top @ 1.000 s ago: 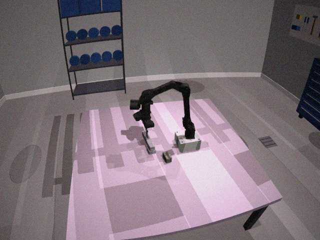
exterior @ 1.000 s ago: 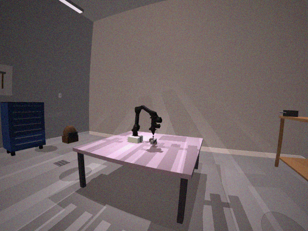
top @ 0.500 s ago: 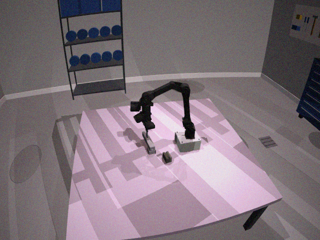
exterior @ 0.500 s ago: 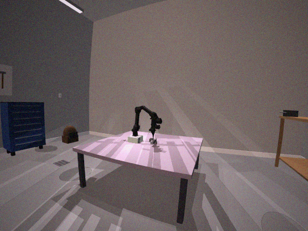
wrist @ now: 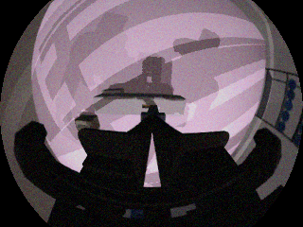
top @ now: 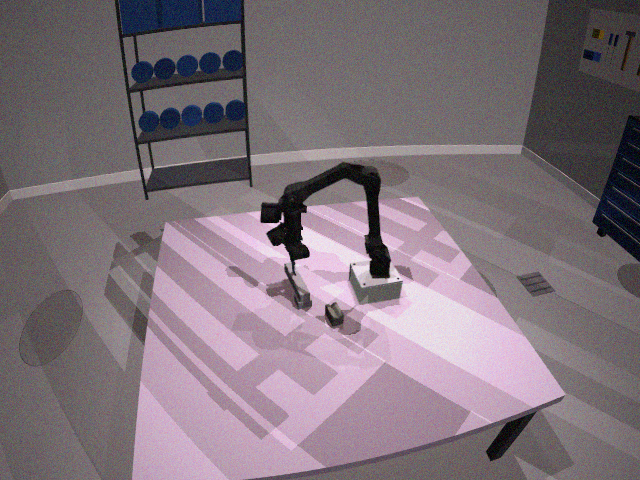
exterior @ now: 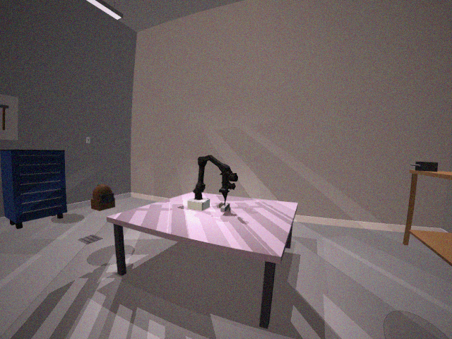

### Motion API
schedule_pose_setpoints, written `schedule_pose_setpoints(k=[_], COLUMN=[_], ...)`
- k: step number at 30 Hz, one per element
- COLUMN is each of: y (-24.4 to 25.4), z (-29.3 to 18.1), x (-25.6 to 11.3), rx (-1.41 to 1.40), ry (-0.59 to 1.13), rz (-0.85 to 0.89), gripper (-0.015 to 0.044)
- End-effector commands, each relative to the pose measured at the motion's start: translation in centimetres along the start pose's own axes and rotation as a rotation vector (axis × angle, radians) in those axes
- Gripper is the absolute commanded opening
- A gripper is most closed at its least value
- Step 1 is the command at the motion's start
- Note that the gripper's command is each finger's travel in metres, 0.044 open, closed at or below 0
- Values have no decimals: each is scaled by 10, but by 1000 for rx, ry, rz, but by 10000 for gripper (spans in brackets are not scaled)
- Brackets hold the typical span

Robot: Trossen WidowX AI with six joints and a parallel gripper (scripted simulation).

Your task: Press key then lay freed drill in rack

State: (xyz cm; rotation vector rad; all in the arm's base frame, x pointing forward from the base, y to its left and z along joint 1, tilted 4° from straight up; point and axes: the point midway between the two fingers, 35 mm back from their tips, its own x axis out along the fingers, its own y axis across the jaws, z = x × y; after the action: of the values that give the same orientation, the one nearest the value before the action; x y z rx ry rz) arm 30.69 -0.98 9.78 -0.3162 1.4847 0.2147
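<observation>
My gripper [top: 293,272] [exterior: 224,204] [wrist: 151,118] points straight down with its fingers shut, low over the long grey fixture [top: 302,299] [exterior: 224,209] [wrist: 120,106]. In the wrist view the fingertips lie over the fixture, right of its middle. A small dark part shows right at the fingertips; I cannot tell whether it is the key or part of the drill. The drill cannot be made out apart from the fingers, and I see nothing plainly held. A small grooved grey block [top: 333,314] [wrist: 88,123], apparently the rack, sits beside the fixture on the table.
The arm's pale box base [top: 379,292] [exterior: 198,204] stands on the pink table [top: 439,335] [exterior: 204,229], close to the fixture and the grooved block. A shelf with blue round things [top: 191,115] and a blue drawer cabinet [exterior: 38,186] stand away from the table.
</observation>
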Motion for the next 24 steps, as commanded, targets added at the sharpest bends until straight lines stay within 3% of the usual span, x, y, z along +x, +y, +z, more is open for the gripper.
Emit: schedule_pose_setpoints(k=[1, 24], y=[-1, -3], z=[-1, -6], x=[7, 14], rx=[-3, -3], ry=[13, 13], rz=[0, 0], gripper=[0, 0])
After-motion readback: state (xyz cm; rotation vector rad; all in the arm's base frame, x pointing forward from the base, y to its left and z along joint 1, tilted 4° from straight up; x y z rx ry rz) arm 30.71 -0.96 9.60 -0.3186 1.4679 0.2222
